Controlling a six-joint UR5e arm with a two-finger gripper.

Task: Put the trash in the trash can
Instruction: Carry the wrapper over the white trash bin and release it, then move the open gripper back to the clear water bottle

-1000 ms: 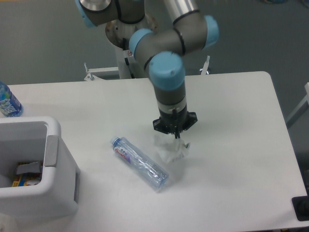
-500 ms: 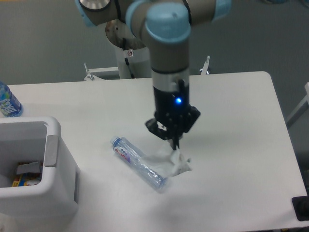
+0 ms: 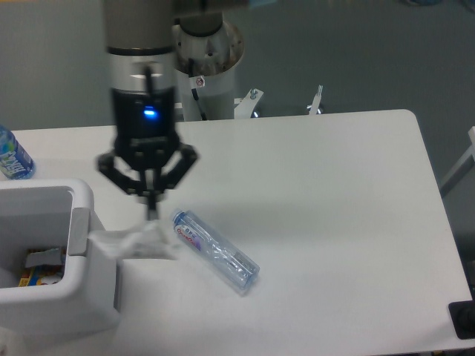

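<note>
Nearby, crushed bottle point(image 3: 215, 251) on table point(image 3: 334, 193), blue-label bottle point(image 3: 13, 154) far left.

A single fixed camera looks down at a steep angle from above the near edge of the white rectangular desk point(image 3: 349, 193), facing the robot's grey pedestal base point(image 3: 204, 55) at the far edge. It stands near enough that the desk fills most of the picture, its near edge and left end cut off. Beyond the far edge lies grey floor. The boxy white plastic bin point(image 3: 56, 271) sits at the near left of the desk, partly cropped.
</note>
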